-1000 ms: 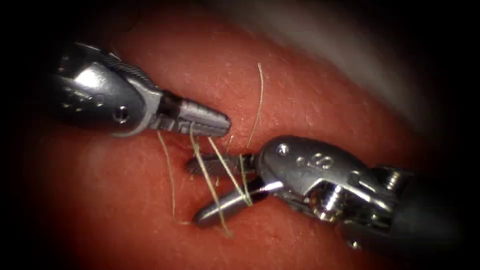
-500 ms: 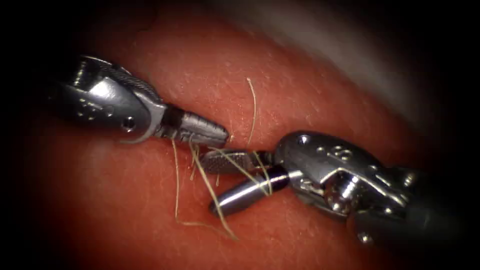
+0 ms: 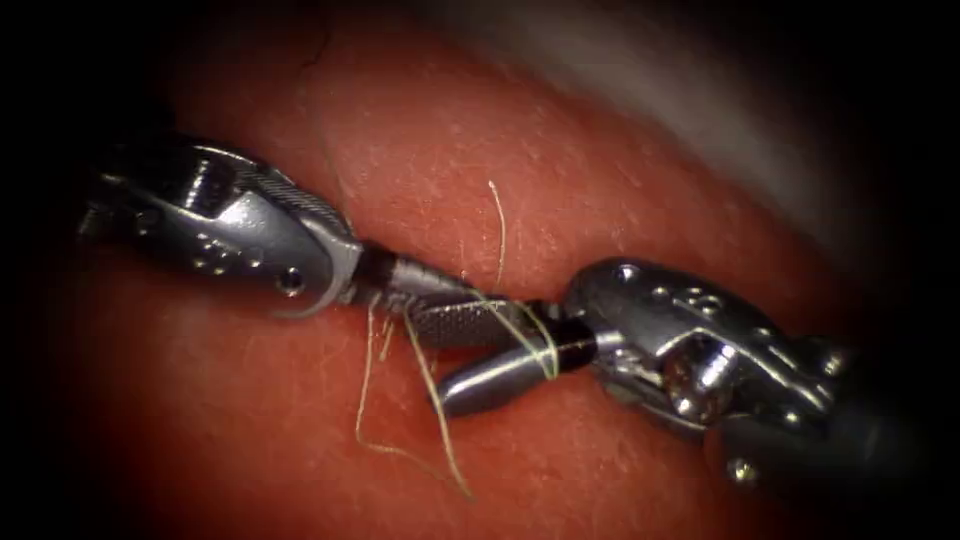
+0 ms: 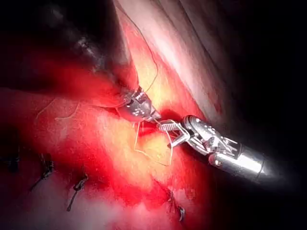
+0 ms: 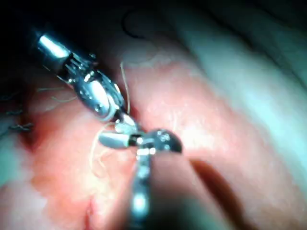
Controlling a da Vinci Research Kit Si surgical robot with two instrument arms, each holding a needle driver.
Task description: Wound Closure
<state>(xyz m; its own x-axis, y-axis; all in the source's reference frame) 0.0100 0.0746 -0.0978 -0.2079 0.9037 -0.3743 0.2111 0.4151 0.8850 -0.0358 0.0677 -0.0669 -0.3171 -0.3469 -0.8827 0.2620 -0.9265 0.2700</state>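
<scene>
In the endoscope view my left tool (image 3: pixel 452 296) comes in from the left with its jaws shut on the pale thread (image 3: pixel 432 400). Strands hang from its tip and loop down over the tissue (image 3: pixel 560 190). My right tool (image 3: pixel 432 360) stands open just right of it, with the left tip lying against its upper jaw. Turns of thread wrap both open jaws near their hinge. A free thread end (image 3: pixel 498 220) rises behind them. The left wrist view has the left tool (image 4: pixel 140 108) meeting the right tool (image 4: pixel 169 133) inside a thread loop. The right wrist view shows the right tool (image 5: pixel 113 139).
Earlier stitches (image 4: pixel 76 188) with dark cut ends sit in a row along the closed part of the cut, one more (image 4: pixel 175 209) nearer the right tool's shaft (image 4: pixel 240 160). The tissue around the tools is red. Pale tissue edge (image 3: pixel 700 100) rises behind.
The left tool has moved right and down until its tip meets the right tool's upper jaw. The right tool has drawn back rightward, its open jaws narrower, thread turns still round them.
</scene>
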